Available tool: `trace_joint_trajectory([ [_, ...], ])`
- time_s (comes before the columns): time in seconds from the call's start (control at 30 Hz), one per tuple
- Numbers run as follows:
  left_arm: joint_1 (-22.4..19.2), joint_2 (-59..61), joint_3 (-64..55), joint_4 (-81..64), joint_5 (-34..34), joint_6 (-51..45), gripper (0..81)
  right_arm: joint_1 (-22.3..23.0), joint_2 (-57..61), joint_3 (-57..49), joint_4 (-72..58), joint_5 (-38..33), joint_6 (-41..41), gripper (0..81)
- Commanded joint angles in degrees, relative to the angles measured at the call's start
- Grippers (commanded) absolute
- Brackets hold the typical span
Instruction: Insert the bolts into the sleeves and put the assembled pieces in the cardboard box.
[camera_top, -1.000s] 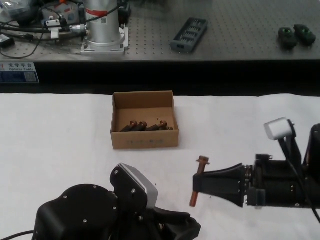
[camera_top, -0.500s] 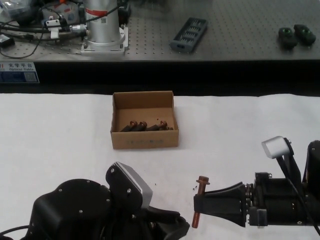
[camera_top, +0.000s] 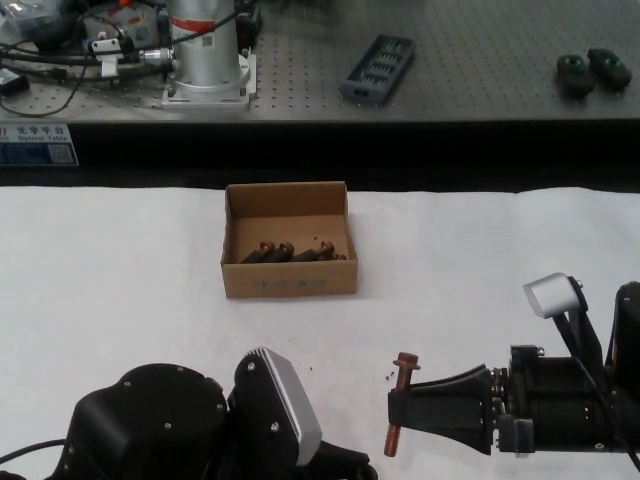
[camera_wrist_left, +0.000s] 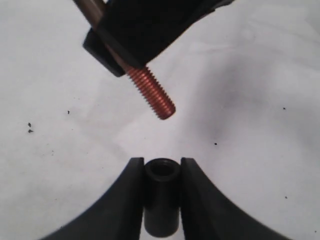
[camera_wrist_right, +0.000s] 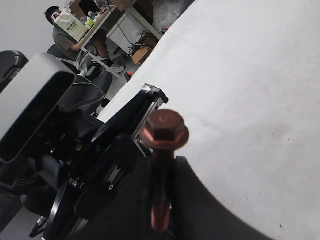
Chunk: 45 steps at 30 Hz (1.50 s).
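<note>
— Containers first. What do you have?

— Item one: cardboard box (camera_top: 287, 283), open top, standing near the far edge of the white surface (camera_top: 120, 260). Contents: several assembled pieces (camera_top: 295, 252), dark bodies with copper-brown heads, lying in a row against its near wall. I can't fix the exact count.

— And the loose parts?

— Item two: bolt (camera_top: 402, 378), copper-coloured, flanged hex head, thread on the lower shank. I see it upright, head up, at the near side of the surface, well apart from the box. Item three: sleeve (camera_wrist_left: 162, 205), black, cylindrical, its bore open towards the bolt.

— Grips?

— My right jaws are closed on the bolt's shank, below the head and above the thread. My left jaws are closed on the sleeve, one finger on each side, with its mouth standing just proud of the tips. The bolt's threaded tip hangs near the sleeve's mouth, apart from it and tilted, not entered.
</note>
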Motion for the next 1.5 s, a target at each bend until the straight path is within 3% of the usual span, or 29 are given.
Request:
trace_joint_trajectory([
  [0.0, 0.1, 0.0, -0.1, -0.1, 0.5, 3.9, 6.9, 0.3, -0.7, 0.0, -0.1, -0.3, 0.0, 4.3],
  [0.4, 0.1, 0.0, -0.1, -5.3, 0.5, -8.4, 6.9, 0.3, -0.7, 0.0, -0.1, -0.3, 0.0, 4.3],
  [0.67, 0.1, 0.0, -0.1, -7.7, 5.7, -10.0, 6.9, 0.3, -0.7, 0.0, -0.1, -0.1, 0.0, 4.3],
  [1.17, 0.1, 0.0, -0.1, -7.7, 6.1, -15.1, 6.9, 0.4, -0.7, 0.0, -0.1, -0.1, 0.0, 4.3],
  [1.47, 0.1, 0.0, -0.1, -11.3, 6.1, -17.9, 6.9, 5.4, -0.7, 0.0, 0.4, 3.6, -0.2, 4.3],
])
